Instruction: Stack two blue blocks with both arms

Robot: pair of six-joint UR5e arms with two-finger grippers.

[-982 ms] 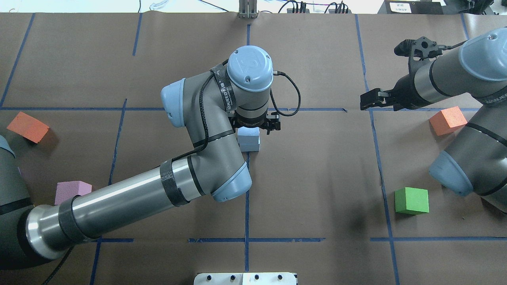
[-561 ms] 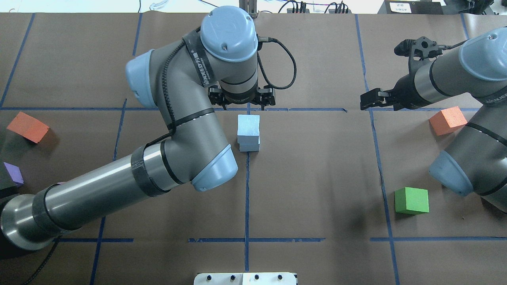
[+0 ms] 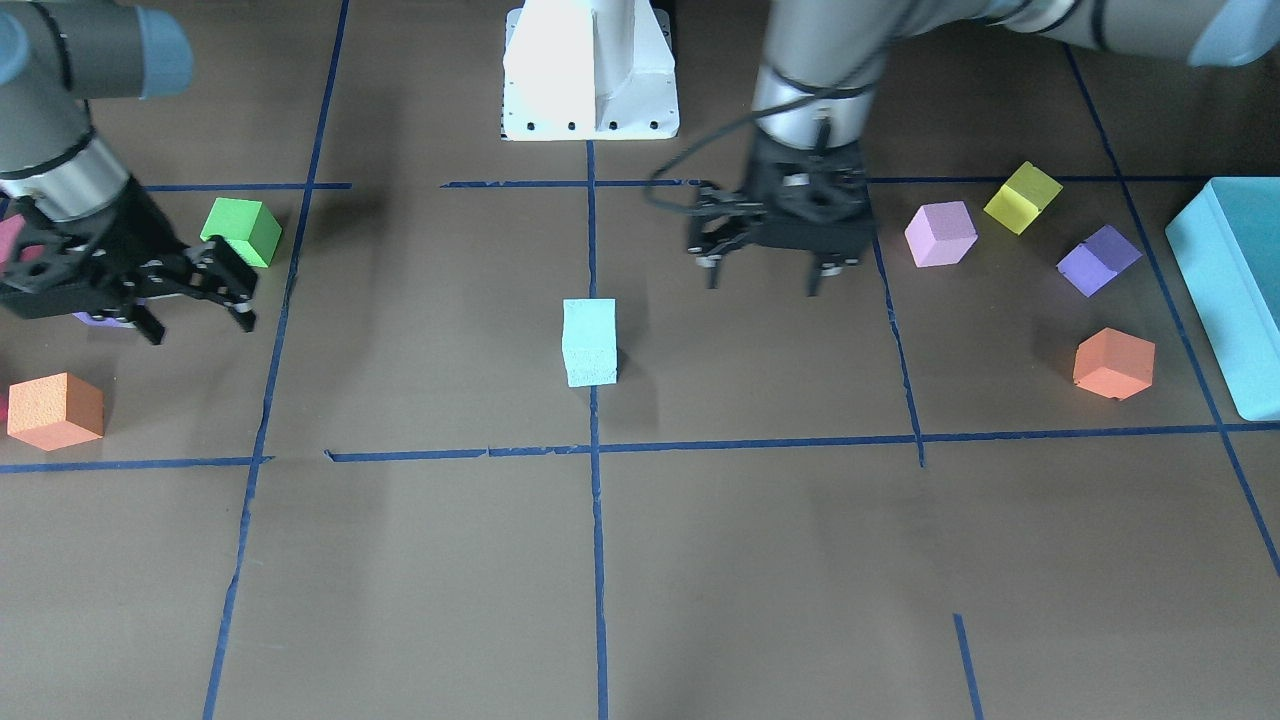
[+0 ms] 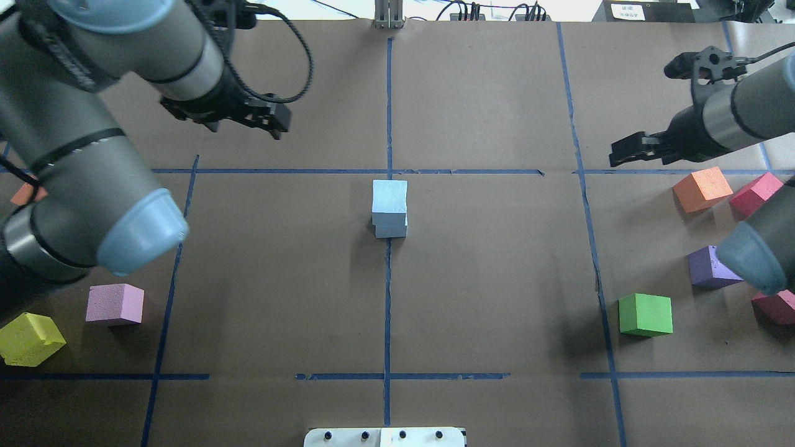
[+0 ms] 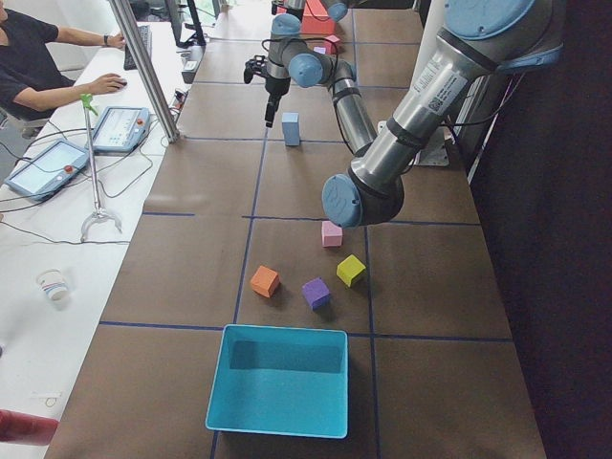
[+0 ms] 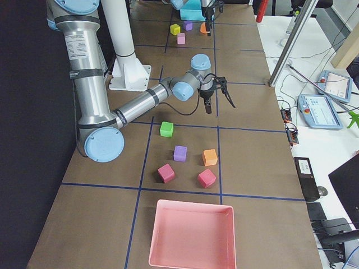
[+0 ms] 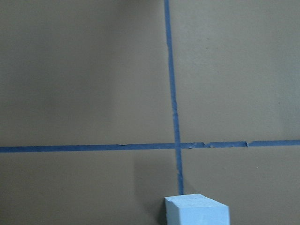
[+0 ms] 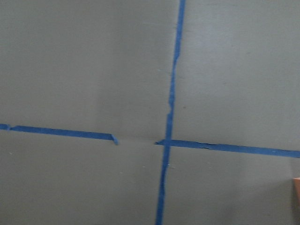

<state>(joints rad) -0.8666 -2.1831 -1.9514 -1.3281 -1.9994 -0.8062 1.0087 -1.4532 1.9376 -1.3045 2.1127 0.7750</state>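
Note:
The two pale blue blocks (image 4: 390, 208) stand stacked, one on the other, at the table's middle on a blue tape line; the stack also shows in the front view (image 3: 589, 342), the left side view (image 5: 291, 128) and, as a top corner, the left wrist view (image 7: 197, 211). My left gripper (image 4: 245, 124) (image 3: 765, 285) is open and empty, raised, off to the left of the stack and apart from it. My right gripper (image 4: 615, 158) (image 3: 200, 318) is open and empty, far right of the stack.
On the right lie a green cube (image 4: 646, 315), an orange cube (image 4: 702, 188), a purple cube (image 4: 708, 267) and crimson cubes. On the left lie a pink cube (image 4: 115, 304) and a yellow cube (image 4: 28, 338). A teal box (image 3: 1230, 290) and a pink tray (image 6: 190, 235) sit at the table's ends.
My left gripper, earlier right over the stack, has lifted away and swung far back and to the left, leaving both blocks stacked. My right arm has drawn back a little.

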